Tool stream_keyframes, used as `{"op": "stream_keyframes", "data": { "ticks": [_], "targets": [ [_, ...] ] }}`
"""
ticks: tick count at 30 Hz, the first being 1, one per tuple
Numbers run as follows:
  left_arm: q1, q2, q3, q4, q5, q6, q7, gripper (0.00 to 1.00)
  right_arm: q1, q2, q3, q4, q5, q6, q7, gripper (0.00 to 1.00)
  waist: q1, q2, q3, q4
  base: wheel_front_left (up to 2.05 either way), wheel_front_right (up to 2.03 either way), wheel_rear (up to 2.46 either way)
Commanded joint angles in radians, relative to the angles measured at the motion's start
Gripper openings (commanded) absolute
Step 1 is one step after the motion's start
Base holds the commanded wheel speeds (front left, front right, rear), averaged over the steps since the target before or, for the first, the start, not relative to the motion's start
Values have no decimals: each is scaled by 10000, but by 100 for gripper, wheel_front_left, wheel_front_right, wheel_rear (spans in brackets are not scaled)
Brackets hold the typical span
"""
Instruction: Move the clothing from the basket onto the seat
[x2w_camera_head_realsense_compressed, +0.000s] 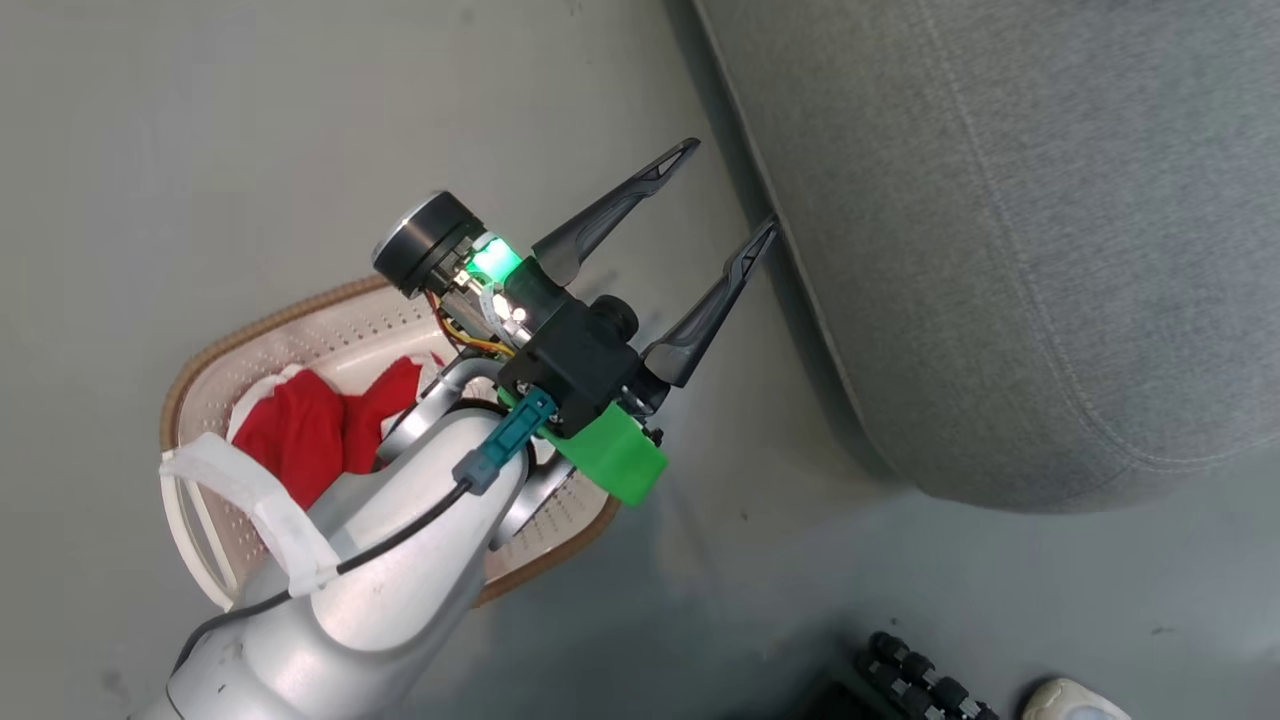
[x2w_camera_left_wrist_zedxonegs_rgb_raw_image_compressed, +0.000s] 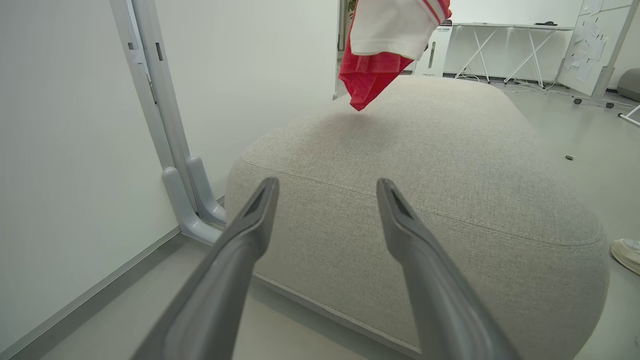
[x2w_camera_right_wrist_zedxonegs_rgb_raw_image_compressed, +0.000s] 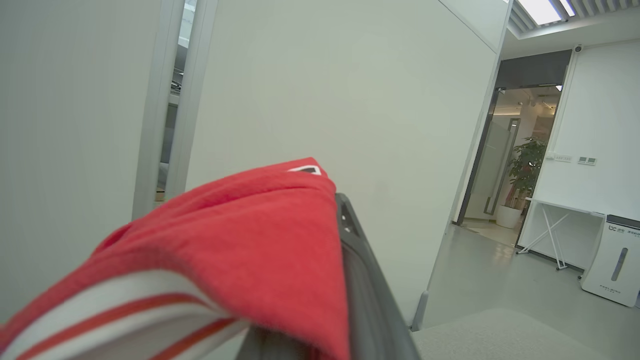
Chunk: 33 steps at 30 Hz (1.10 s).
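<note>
The cream basket (x2w_camera_head_realsense_compressed: 345, 325) with a brown rim sits on the floor at lower left, and red-and-white clothing (x2w_camera_head_realsense_compressed: 300, 430) lies in it, partly hidden by my left forearm. My left gripper (x2w_camera_head_realsense_compressed: 730, 185) hangs open and empty above the floor between basket and the light-grey seat (x2w_camera_head_realsense_compressed: 1000, 250), fingers pointing at the seat's edge. In the left wrist view the left gripper (x2w_camera_left_wrist_zedxonegs_rgb_raw_image_compressed: 327, 182) faces the seat (x2w_camera_left_wrist_zedxonegs_rgb_raw_image_compressed: 425, 165), and a second red-and-white garment (x2w_camera_left_wrist_zedxonegs_rgb_raw_image_compressed: 380, 50) hangs above the seat's far part. My right gripper (x2w_camera_right_wrist_zedxonegs_rgb_raw_image_compressed: 325, 200) is shut on that garment (x2w_camera_right_wrist_zedxonegs_rgb_raw_image_compressed: 225, 240), which drapes over its fingers.
A white partition wall with a grey post (x2w_camera_left_wrist_zedxonegs_rgb_raw_image_compressed: 185, 200) stands left of the seat. A pale shoe (x2w_camera_head_realsense_compressed: 1075, 700) and dark rollers (x2w_camera_head_realsense_compressed: 920, 680) are at the bottom right on the floor. White tables (x2w_camera_left_wrist_zedxonegs_rgb_raw_image_compressed: 500, 40) stand far behind.
</note>
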<state>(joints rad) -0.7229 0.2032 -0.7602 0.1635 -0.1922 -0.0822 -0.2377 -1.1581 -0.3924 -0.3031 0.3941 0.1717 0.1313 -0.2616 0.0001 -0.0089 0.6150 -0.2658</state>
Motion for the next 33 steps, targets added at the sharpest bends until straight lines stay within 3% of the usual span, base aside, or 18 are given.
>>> {"op": "stream_keyframes", "data": {
  "ticks": [1,5,13,21,23,24,25,33],
  "targets": [
    [-219,99,2,-57,52,43,17,100,-307,-54,-8,136,-87,-10,-30,0,-1,89,643,269,0,0,0],
    [-357,144,-58,-124,90,21,54,100,-582,179,-156,879,-226,-10,-30,0,-1,89,1009,309,0,0,0],
    [-544,33,-204,-99,129,19,3,100,383,1691,-1274,1551,-1137,-12,-30,0,-1,89,1305,493,0,0,0],
    [-608,61,-254,-24,67,51,-73,100,733,1600,-1796,2770,-1211,-10,-30,0,-1,89,1415,668,0,0,0],
    [-602,78,-262,1,32,52,-89,100,720,1551,-1765,2997,-1181,-10,-30,25,-1,89,1392,681,0,0,0],
    [-596,92,-262,36,9,53,-92,100,711,1529,-1730,3157,-1145,-10,-30,78,-1,89,1354,685,0,0,0],
    [-581,104,-255,64,-13,65,-95,100,700,1514,-1685,3284,-1069,-10,-30,100,-1,89,1300,683,0,0,0],
    [-210,19,-172,292,-203,204,-199,100,1601,1407,-1080,3091,-814,-10,-30,100,-1,89,386,639,0,0,0]
  ]
}}
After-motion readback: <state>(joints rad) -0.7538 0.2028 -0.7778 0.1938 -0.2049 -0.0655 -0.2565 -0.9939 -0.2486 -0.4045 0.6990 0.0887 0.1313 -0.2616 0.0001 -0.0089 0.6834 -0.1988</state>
